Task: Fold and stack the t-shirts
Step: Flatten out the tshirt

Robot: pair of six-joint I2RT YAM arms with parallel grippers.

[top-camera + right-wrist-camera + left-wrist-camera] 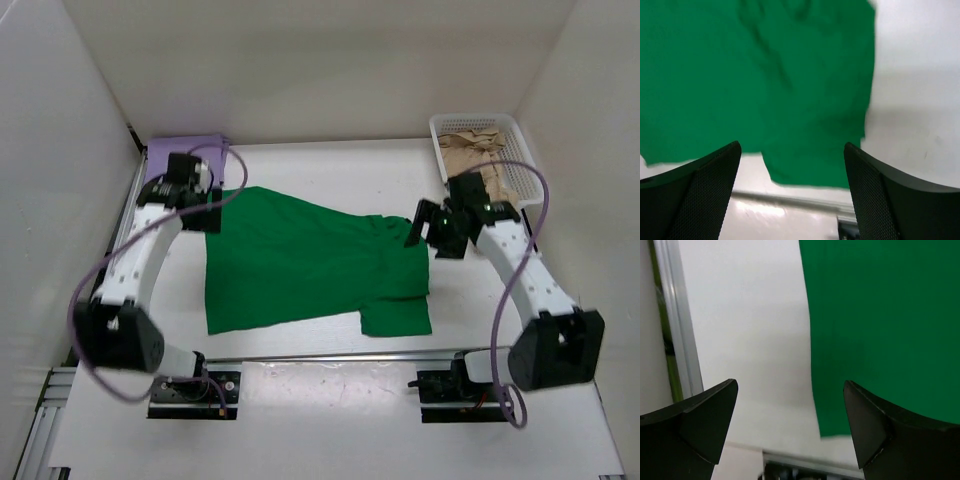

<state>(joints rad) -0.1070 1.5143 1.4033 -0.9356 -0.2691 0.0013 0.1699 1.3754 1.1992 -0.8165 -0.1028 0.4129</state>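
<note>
A bright green t-shirt (300,265) lies spread flat in the middle of the table, one sleeve toward the front right. My left gripper (210,217) hovers open over its back left corner. In the left wrist view the green shirt (880,330) fills the right side and nothing lies between the left gripper's (790,410) fingers. My right gripper (414,234) hangs open above the shirt's right edge. The right wrist view shows the green cloth (765,85) below the empty right gripper (792,170). A lavender t-shirt (185,150) lies folded at the back left. A tan t-shirt (475,152) sits crumpled in the basket.
A white mesh basket (522,135) stands at the back right corner. White walls close in the table on three sides. A metal rail (330,356) runs along the front edge, and another rail (682,340) along the left side.
</note>
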